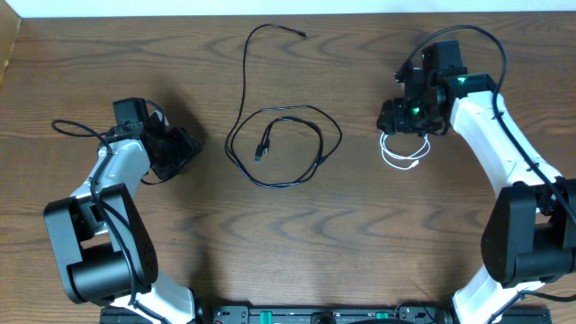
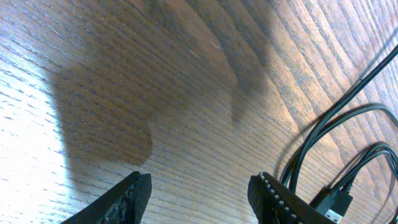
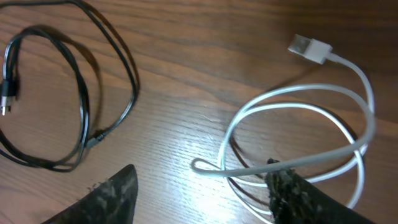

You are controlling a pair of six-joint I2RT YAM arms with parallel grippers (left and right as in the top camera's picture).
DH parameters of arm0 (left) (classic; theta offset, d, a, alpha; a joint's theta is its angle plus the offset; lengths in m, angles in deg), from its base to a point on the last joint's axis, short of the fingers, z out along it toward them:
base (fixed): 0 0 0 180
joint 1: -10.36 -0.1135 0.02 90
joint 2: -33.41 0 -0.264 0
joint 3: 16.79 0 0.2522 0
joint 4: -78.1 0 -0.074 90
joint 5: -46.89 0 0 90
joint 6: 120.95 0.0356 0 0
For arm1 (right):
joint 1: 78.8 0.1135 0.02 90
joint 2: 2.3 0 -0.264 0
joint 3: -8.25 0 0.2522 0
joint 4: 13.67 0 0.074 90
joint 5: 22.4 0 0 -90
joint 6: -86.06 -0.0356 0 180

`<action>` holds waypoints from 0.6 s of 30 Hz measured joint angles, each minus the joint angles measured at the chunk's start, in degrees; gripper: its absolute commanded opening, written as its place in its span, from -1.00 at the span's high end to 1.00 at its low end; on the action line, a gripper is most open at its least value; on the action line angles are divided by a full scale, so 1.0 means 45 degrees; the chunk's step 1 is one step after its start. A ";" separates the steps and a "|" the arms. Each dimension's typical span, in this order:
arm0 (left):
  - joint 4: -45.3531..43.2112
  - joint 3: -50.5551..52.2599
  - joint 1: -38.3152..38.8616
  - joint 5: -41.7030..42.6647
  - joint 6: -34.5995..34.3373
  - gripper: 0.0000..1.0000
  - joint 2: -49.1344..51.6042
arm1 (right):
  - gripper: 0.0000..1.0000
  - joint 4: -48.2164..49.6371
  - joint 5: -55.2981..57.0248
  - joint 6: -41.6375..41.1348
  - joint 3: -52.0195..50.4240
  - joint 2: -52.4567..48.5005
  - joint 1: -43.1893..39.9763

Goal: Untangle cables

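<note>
Left gripper [image 2: 200,190]: jaws partly apart, holding nothing.
Right gripper [image 3: 202,177]: jaws apart over the white cable [image 3: 298,99], not clamped on it.
Black cable [image 3: 134,93]: looped, lying apart from the white one.

The left arm [image 1: 112,175] rises from its base and bends at the elbow, so that the left gripper [image 1: 183,149] points toward the black cable [image 1: 270,184] from close by on that cable's left. Its jaws stand apart with nothing between them. The right arm [image 1: 493,135] stretches forward and angles inward, holding the right gripper [image 1: 396,119] to the right of the black cable, wrist tipped downward, jaws spread and not clamped on anything.
</note>
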 measured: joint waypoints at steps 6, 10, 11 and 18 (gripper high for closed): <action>0.0000 0.0000 0.0000 0.0000 0.0000 -0.12 0.0000 | -0.47 0.0151 0.0000 0.0010 0.0000 0.0000 0.0228; 0.0000 0.0000 0.0000 0.0000 0.0000 -0.12 0.0000 | -0.48 0.0238 0.0005 0.0005 -0.0015 0.0000 0.0335; 0.0000 0.0000 0.0000 0.0000 0.0000 -0.12 0.0000 | -0.49 0.0296 0.0005 0.0010 -0.0049 0.0000 0.0379; 0.0000 0.0000 0.0000 0.0000 0.0000 -0.13 0.0000 | -0.46 0.0811 0.0063 0.0005 -0.0782 0.0000 0.0529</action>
